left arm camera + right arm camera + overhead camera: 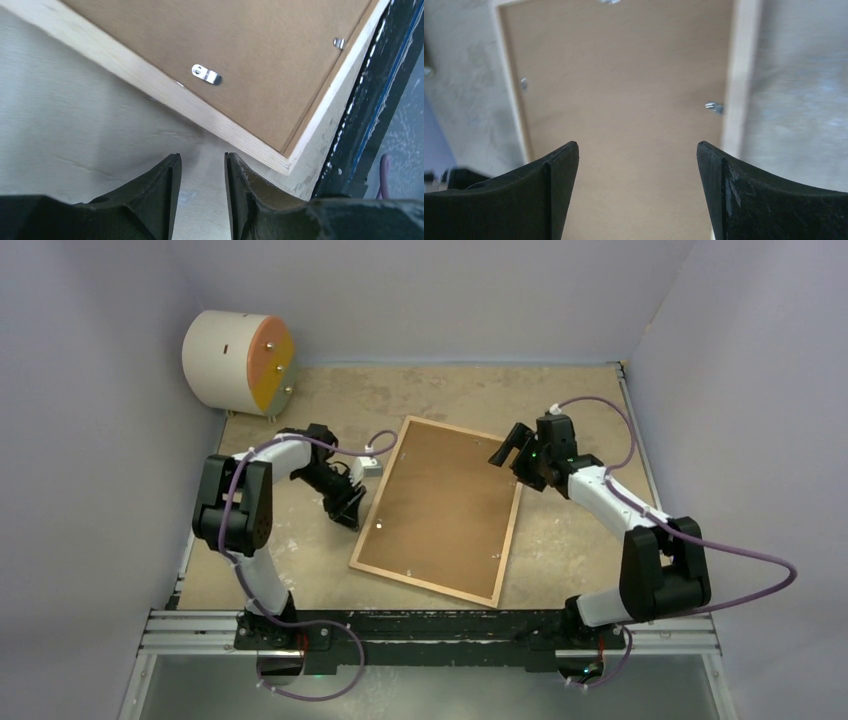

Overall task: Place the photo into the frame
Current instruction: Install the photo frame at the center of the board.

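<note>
While working outward from the black rail (pixel 430 625) at the arm bases, met the frame (pixel 125 60) first: flat on the table (pixel 590 540), back upward, set slightly askew, nearest corner close to the rail. Thin pale-wood rim, square-edged and smooth. Inside the rim, brown fibreboard backing (pixel 440 505), matte, faintly fibrous. Small bright metal turn clips (pixel 206 75) along the rim's inner edge, rounded ends, one with a hole.

Just left of the frame's left long edge, left gripper (pixel 201 159): black tapered fingers, narrow gap, bare table between, gripping nothing, tips short of the rim.

Over the frame's far right edge, right gripper (pixel 637 147): spread wide, empty, backing in sight between the fingers, view slightly blurred.

Table beige and mottled, scuffed white in patches around the frame.

Well beyond the frame's far left corner, white drum (pixel 238 360) on its side, round face orange and yellow, small brass-coloured studs.
</note>
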Controlling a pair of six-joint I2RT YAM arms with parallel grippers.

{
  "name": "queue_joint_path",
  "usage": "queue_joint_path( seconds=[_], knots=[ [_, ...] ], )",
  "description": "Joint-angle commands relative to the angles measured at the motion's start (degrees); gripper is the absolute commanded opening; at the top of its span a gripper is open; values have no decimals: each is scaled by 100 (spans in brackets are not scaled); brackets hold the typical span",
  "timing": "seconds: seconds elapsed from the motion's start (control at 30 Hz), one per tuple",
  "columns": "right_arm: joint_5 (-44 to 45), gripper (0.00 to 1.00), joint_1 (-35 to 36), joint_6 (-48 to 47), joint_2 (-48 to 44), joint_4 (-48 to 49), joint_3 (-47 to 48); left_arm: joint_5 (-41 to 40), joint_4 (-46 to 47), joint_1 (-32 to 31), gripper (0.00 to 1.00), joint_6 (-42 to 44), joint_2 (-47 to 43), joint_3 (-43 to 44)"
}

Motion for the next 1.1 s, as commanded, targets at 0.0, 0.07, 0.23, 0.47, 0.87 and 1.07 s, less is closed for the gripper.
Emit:
queue_joint_path(
  seconds=[0.0,0.07,0.23,0.47,0.87,1.07],
  knots=[
    [-288,88,819,297,-312,549,93,657,50,184,41,-161,305,426],
    [-611,86,1273,638,-206,1082,-33,689,201,185,40,-253,430,415],
    [-879,81,2370,1290,483,2226,-99,814,187,185,38,-283,763,494],
    [-1218,73,3249,1699,1761,2997,503,801,185,235,29,-219,787,477],
    [-1479,63,3691,2250,2636,3398,775,704,385,308,24,-300,782,325],
    [-1453,64,3736,2288,2828,3337,847,664,425,308,23,-302,742,290]
  ],
)
